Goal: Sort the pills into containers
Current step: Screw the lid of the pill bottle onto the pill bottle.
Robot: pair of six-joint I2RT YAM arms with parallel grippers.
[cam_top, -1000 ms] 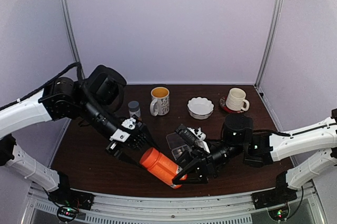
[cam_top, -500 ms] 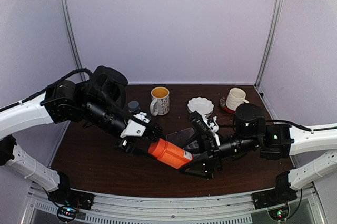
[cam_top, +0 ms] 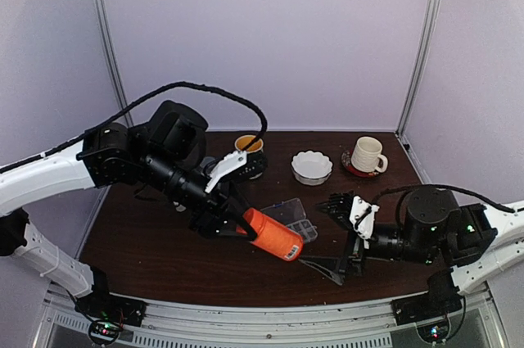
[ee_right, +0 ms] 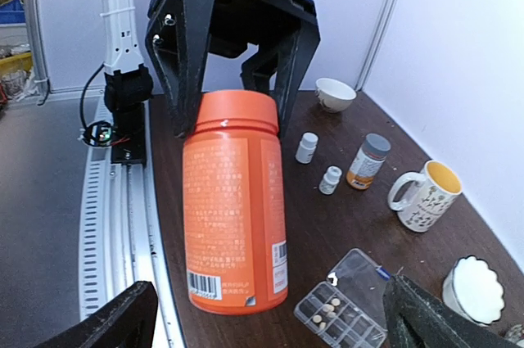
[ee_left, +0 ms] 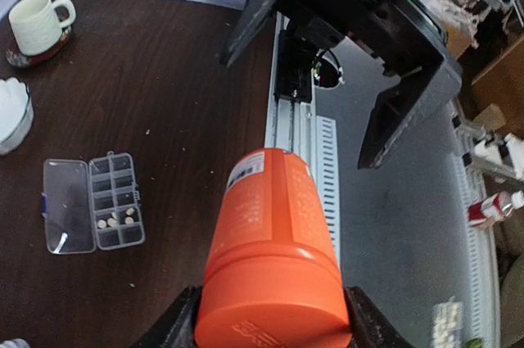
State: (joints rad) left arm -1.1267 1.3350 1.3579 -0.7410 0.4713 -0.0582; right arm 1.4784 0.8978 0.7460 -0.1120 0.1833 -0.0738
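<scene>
A few pale pills [ee_left: 115, 219] lie in the middle compartments of a clear plastic pill box [ee_left: 117, 199]. The box lies flat on the dark wooden surface [ee_left: 164, 78], near its centre, with its clear lid [ee_left: 65, 217] swung open beside it.

Just in front of the box in the overhead view, an orange bottle [cam_top: 274, 235] hangs tilted above the surface. The left claw [cam_top: 248, 223] is clamped on the bottle's capped end, one black finger on each side. The bottle's base, with its barcode label, points toward the right claw [cam_top: 321, 233]. That claw's jaws stand wide apart and hold nothing. In its own wrist view the bottle sits between the two fingers with a clear gap on each side.

Behind the box, toward the back wall, stand a patterned mug with a yellow inside [ee_right: 426, 196], an amber bottle with a grey cap [ee_right: 367, 161] and two small white bottles [ee_right: 307, 147]. Further right are a scalloped white bowl [cam_top: 312, 166] and a cream mug [cam_top: 367, 154] on a saucer.
</scene>
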